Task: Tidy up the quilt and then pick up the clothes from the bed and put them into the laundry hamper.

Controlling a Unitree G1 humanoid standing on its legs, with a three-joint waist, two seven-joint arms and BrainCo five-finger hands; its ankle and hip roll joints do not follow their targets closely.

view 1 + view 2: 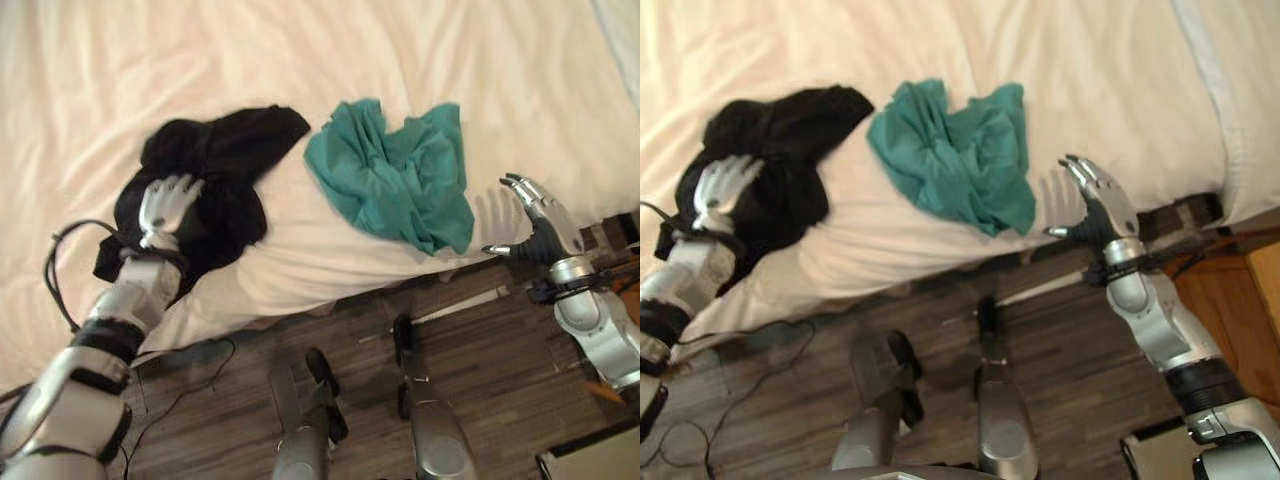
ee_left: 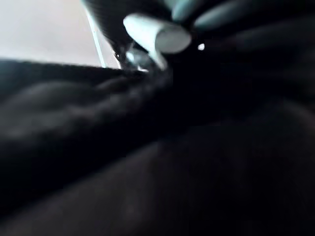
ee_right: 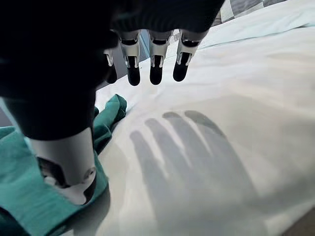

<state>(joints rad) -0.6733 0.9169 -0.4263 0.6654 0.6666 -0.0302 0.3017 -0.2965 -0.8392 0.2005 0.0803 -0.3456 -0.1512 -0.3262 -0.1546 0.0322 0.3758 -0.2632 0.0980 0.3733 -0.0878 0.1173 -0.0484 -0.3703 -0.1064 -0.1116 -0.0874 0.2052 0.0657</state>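
Clothes pickup beginning: left hand [image 1: 165, 205] is pressing into black garment [image 1: 225, 150], its grip impossible to tell; right hand [image 1: 1095, 205], fingers spread, is hovering beside teal garment [image 1: 960, 155], probably needing to close in.

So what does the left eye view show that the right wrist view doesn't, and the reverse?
Left eye alone: the black garment near the bed's edge, with the left hand resting on it, and the wooden floor beside the bed. Right wrist alone: a close look along the right hand, its straight fingers hanging apart from the white quilt. Both: the teal garment, the quilt, and the open right hand beside that garment, not touching it.
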